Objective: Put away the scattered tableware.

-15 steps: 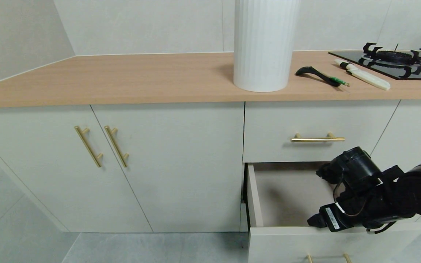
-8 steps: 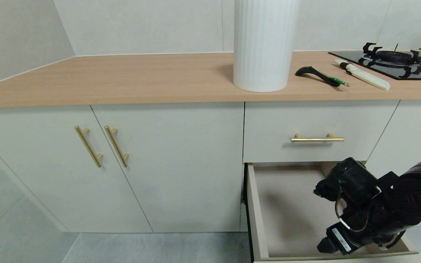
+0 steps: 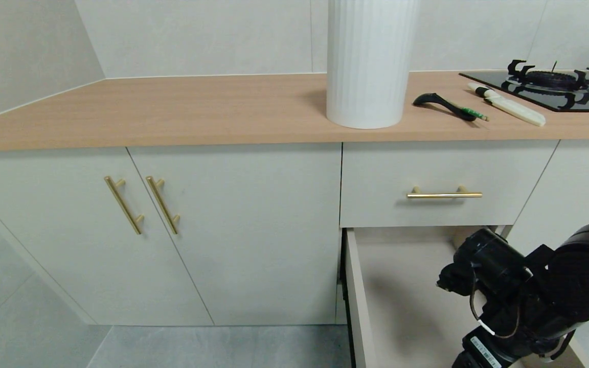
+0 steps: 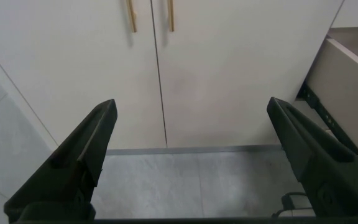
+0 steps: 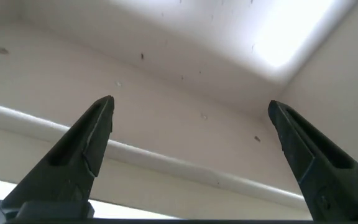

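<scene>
1. The left gripper (image 4: 191,109) is hanging with its jaws spread wide, gripping nothing, facing the cupboard doors (image 4: 229,62).
2. The black utensil (image 3: 445,106) and the white utensil (image 3: 509,105) are lying on the countertop (image 3: 172,110), right of the white ribbed container (image 3: 367,64).
3. The right gripper (image 5: 190,102) is gaping wide and empty over the open drawer (image 3: 358,286).

Right arm (image 3: 570,276): glossy black, bulbous rounded housings. Thin brown cable (image 3: 472,301) loops beside wrist, white band at its lower end. White label (image 3: 484,349) with dark print, possibly barcode, on lower block. Right gripper (image 5: 190,102): two dark wedge-shaped fingers tapering to blunt tips. Left gripper (image 4: 191,106): matching dark tapered fingers.
</scene>
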Robot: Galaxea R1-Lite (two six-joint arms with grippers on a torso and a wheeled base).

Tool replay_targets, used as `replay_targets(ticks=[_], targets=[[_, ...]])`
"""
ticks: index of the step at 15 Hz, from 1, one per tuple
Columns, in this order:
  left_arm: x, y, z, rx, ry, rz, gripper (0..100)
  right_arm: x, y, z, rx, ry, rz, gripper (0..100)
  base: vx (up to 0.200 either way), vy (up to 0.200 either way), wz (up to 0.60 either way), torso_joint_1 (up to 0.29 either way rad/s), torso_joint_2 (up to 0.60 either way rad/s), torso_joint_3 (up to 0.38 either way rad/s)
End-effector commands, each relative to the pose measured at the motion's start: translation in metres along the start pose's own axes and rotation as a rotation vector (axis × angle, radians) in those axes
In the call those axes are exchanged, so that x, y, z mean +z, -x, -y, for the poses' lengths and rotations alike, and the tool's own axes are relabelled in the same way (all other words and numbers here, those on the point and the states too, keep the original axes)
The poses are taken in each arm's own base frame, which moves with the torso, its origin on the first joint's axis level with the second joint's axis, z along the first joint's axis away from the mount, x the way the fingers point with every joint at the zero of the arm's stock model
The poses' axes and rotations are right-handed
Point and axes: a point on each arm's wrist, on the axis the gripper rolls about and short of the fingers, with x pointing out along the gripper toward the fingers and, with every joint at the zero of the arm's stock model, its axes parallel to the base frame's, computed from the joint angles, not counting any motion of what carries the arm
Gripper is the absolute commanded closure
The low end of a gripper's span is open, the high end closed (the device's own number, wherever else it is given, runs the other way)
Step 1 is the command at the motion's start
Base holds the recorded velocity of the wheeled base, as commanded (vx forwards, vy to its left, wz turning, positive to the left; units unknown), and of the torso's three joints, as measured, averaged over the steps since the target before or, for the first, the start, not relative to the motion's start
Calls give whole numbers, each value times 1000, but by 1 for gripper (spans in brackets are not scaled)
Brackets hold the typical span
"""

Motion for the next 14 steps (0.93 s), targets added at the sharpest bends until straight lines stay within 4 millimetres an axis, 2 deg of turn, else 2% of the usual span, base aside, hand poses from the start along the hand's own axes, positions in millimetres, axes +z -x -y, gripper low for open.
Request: replay_targets(ticks=[1,8,11,14], targets=[[0,0,0,1,0,-1,0,8,11,5,-3,-57,65,0,0,0,0,0,0,0],[0,0,0,1,0,-1,0,17,54,34,-13,-240,438,0,0,0,0,0,0,0],[0,0,0,1,0,-1,0,16,65,38,-16,-252,501,0,0,0,0,0,0,0],[0,0,0,1,0,1,0,13,66,38,-15,-253,537,0,0,0,0,0,0,0]])
